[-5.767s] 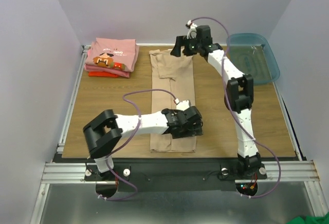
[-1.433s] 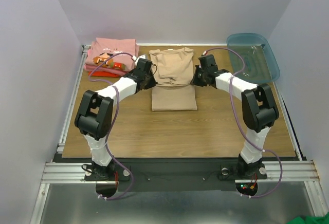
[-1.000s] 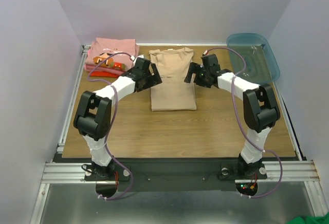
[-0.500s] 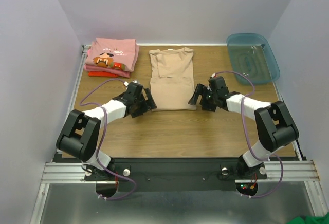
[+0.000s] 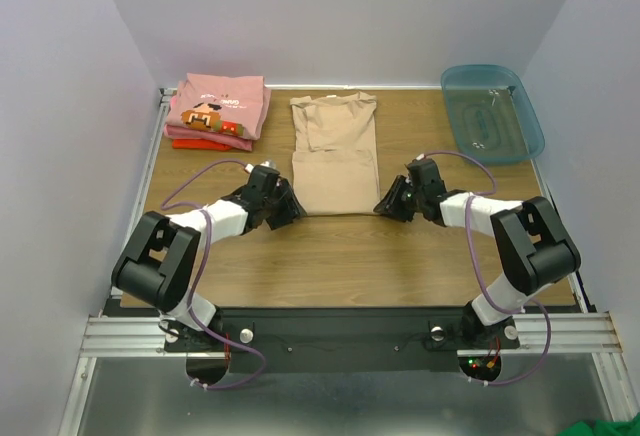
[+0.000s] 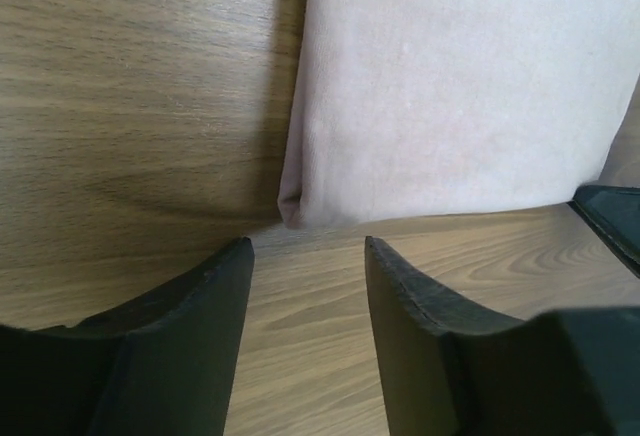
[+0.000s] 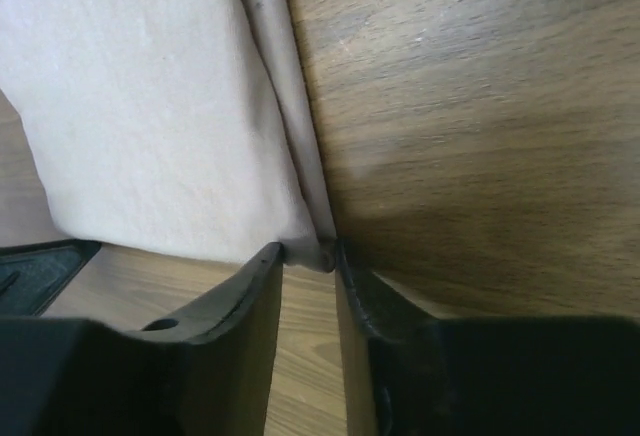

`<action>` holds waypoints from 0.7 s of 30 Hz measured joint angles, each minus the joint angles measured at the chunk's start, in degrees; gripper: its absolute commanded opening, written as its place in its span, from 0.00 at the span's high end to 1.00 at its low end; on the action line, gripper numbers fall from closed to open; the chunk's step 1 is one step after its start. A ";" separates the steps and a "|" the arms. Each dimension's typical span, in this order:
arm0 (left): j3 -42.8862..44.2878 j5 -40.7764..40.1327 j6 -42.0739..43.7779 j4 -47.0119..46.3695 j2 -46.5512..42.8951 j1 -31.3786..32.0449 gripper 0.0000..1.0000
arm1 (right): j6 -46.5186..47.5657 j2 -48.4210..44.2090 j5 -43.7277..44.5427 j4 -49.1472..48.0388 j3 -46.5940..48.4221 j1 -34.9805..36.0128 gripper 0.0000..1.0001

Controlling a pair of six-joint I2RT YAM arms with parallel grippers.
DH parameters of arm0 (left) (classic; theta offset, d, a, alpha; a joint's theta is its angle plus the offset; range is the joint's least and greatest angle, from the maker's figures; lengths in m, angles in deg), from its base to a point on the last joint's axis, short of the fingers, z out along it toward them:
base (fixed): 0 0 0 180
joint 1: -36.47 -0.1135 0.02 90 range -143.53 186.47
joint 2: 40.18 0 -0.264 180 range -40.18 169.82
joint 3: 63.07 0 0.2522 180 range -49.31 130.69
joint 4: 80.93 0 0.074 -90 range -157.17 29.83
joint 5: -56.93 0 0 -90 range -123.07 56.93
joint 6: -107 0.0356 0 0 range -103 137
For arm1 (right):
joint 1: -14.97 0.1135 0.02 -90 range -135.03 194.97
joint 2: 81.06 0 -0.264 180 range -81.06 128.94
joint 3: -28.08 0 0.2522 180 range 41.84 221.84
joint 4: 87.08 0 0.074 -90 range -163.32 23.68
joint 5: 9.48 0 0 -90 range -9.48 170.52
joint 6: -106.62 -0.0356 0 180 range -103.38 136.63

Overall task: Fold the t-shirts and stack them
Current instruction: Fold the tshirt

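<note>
The tan t-shirt [image 5: 335,156], a long strip 5.8 s ago, is now folded shorter, toward the far edge. The left gripper [image 5: 288,208] and right gripper [image 5: 385,206] have moved down to its 2 near corners.

Top view: bright, even overhead light. Soft, short shadows lie under both arms on the table [image 5: 330,256]. Small highlights show on the teal bin [image 5: 495,106]. Focus is sharp, and the walls splay outward toward the frame edges.

Wrist views: dimmer. The left gripper [image 6: 306,243] and right gripper [image 7: 308,249] appear black and blurred at the near edge. Shadow darkens the wood beside the tan t-shirt [image 6: 450,86].
</note>
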 measured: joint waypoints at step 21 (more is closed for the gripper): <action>-8.59 -0.96 -1.31 -5.03 -5.14 4.61 1.00 | 0.07 -10.34 0.74 -1.20 -11.56 0.00 1.00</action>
